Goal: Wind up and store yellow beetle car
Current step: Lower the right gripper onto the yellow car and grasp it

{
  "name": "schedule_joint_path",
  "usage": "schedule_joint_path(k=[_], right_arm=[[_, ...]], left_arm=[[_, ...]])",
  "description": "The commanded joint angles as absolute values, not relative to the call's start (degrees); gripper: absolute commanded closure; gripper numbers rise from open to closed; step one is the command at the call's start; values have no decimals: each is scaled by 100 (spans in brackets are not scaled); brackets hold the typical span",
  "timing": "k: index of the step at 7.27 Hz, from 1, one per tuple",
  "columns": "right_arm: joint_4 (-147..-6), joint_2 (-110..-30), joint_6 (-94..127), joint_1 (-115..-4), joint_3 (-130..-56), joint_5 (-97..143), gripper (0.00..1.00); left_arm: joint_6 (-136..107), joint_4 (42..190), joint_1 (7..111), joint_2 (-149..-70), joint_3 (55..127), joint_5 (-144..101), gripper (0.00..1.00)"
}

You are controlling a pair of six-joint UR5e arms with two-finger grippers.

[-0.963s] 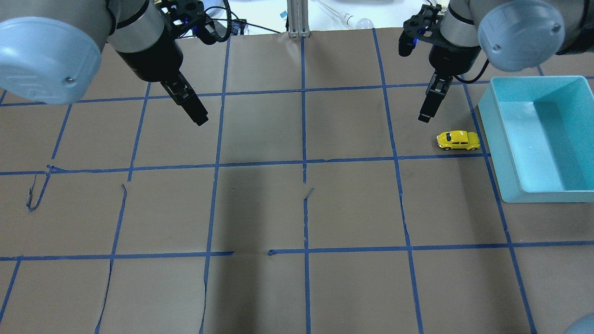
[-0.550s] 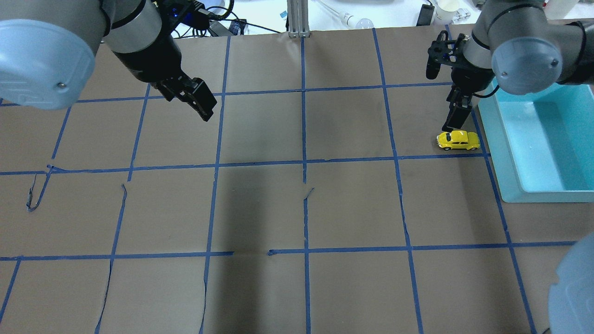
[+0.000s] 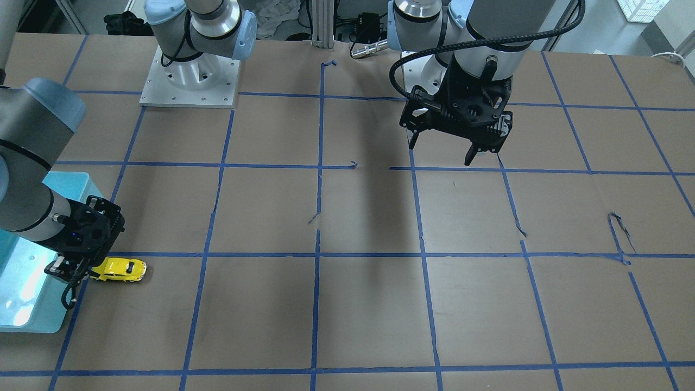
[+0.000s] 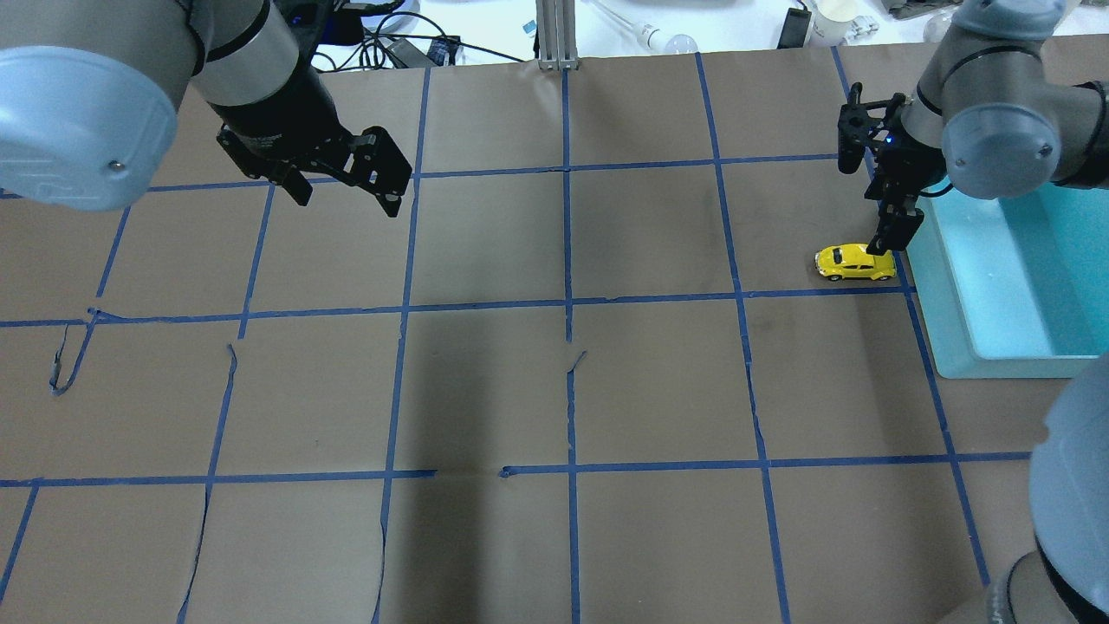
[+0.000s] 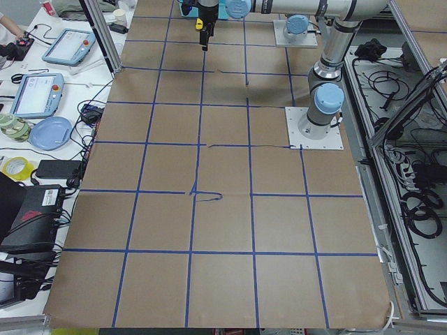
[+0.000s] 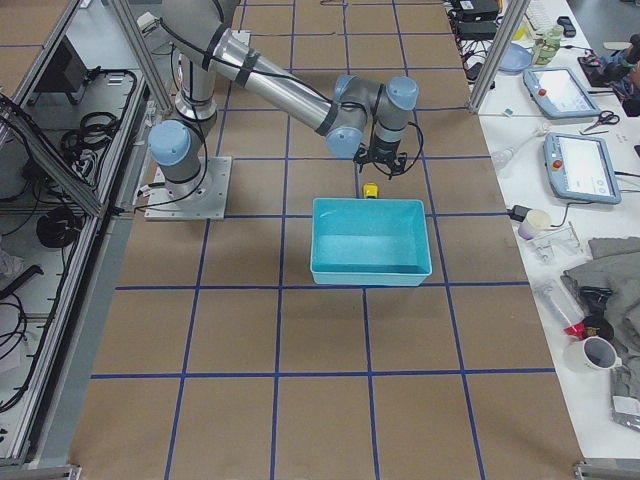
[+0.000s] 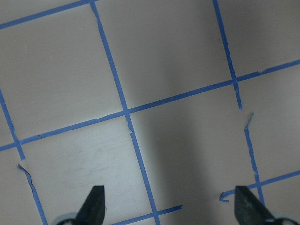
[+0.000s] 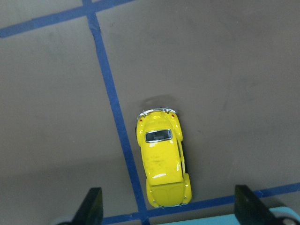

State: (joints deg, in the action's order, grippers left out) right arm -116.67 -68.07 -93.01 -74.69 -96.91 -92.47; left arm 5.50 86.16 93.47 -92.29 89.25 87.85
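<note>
Paper gridded with blue tape covers the desk (image 4: 572, 390). At its right end sits a teal bin (image 4: 1014, 367) with nothing showing inside.

The left hand (image 4: 348, 201) hangs over bare paper well apart from everything. Its fingers are spread wide and hold nothing, so it seems to have no part in this step.

The right hand (image 4: 893, 245) points down over the end of the car (image 8: 163, 159) nearest the bin. In the wrist view its fingers stand far apart on either side of the car and grip nothing. The tips are still well above the desk.

The car stands on its wheels on the desk, just beside the bin's wall, at the corner of two tape lines.

I judge the step in hand to be the reach for the first grasp, with winding and storing not yet begun. The next move likely calls for shifting toward the car's middle, lowering, and closing on its flanks. The glossy rounded body may slip, so a low, centred grip seems wise. The bin wall is close, leaving the nearer finger little room.
</note>
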Motion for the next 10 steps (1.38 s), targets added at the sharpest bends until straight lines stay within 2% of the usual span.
schedule_joint_path(k=[1, 8, 9, 10], right_arm=[[-12739, -6741, -9693, -7462, -10253, -9360, 0], [-13860, -6689, -10538, -7462, -10995, -9246, 4], [-13860, -6680, -10538, -7462, -11004, -9255, 9], [-13860, -6654, -10538, -7462, -11004, -9264, 21]], left_arm=[[246, 8666, 9133, -9237, 8956, 8903, 0], [-264, 8833, 9202, -8842, 8868, 9123, 0], [-272, 8842, 9202, -8859, 8938, 9114, 0], [-429, 8842, 9202, -8964, 8921, 9149, 0]])
